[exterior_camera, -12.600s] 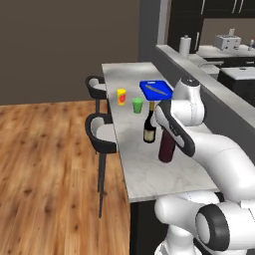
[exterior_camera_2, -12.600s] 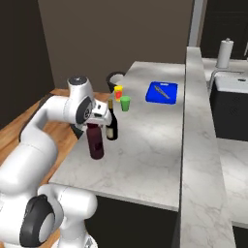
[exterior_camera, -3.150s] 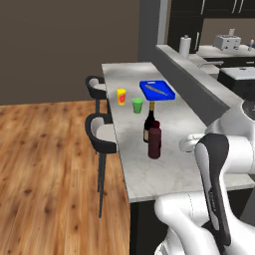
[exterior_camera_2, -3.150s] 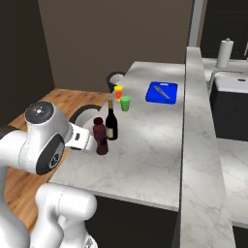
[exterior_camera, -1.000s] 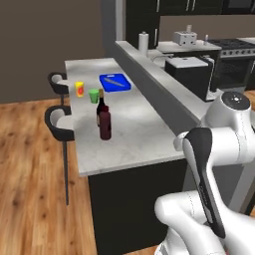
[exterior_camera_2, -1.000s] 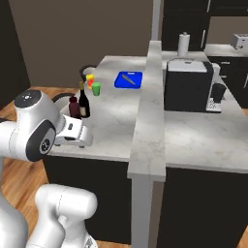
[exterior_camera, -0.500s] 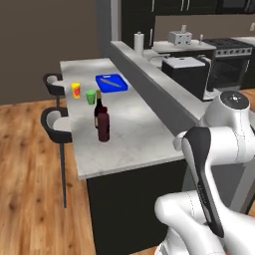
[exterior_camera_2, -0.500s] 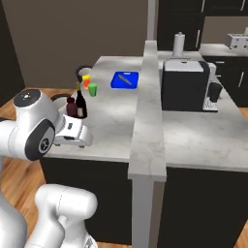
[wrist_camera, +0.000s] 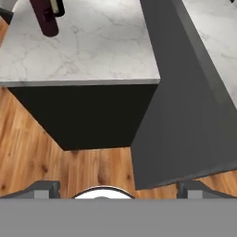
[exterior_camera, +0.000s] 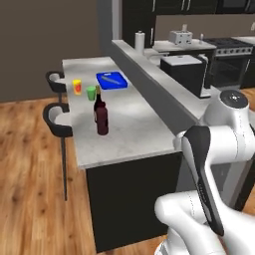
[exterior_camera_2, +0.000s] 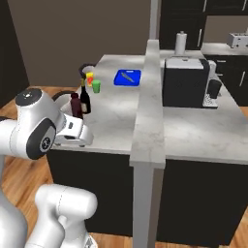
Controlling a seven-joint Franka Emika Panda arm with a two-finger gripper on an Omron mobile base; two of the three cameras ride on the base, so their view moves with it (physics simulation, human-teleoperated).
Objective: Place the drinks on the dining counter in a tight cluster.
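A: Claw [wrist_camera: 118, 187]'s hanging released, empty, off the dining counter [wrist_camera: 102, 51] end, over floor.

B: Drinks? Maroon bottle [exterior_camera: 102, 119] + wine bottle [exterior_camera: 98, 102] are touching, well ahead of claw.

A: Risk: driving w/ arm folded, elbow could clip the counter edge.

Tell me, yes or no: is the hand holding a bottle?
No, the hand is open over the floor, apart from the maroon bottle.

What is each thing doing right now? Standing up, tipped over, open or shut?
wine bottle: standing upright on the dining counter
maroon bottle: upright, close beside the wine bottle
yellow cup: upright
green cup: upright
gripper: open, holding nothing
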